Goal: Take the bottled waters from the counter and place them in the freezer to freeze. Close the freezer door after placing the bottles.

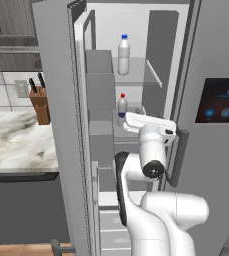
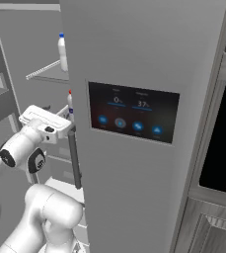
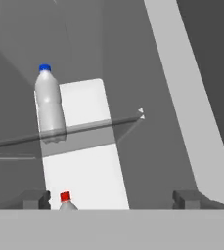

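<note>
Both bottled waters stand inside the freezer point(image 1: 136, 30). The blue-capped bottle point(image 1: 123, 55) point(image 3: 50, 105) is upright on the upper glass shelf point(image 3: 84, 129). One shelf lower is the red-capped bottle point(image 1: 121, 106) point(image 2: 70, 106), of which the hand view shows just the cap and shoulders point(image 3: 66, 200). My gripper point(image 3: 112, 200) point(image 1: 137, 114) reaches into the freezer at that lower shelf, open, with nothing between its fingertips point(image 3: 35, 199). The red-capped bottle stands just beyond them, toward the left fingertip. The freezer door point(image 1: 61, 125) is swung wide open on the left.
Grey bins point(image 1: 100, 95) line the open door's inner face, close to my arm's left. The other fridge door with the black display panel point(image 2: 131, 111) is shut on the right. Left of the open door are the marble counter point(image 1: 11, 135) and a brown knife block point(image 1: 40, 102).
</note>
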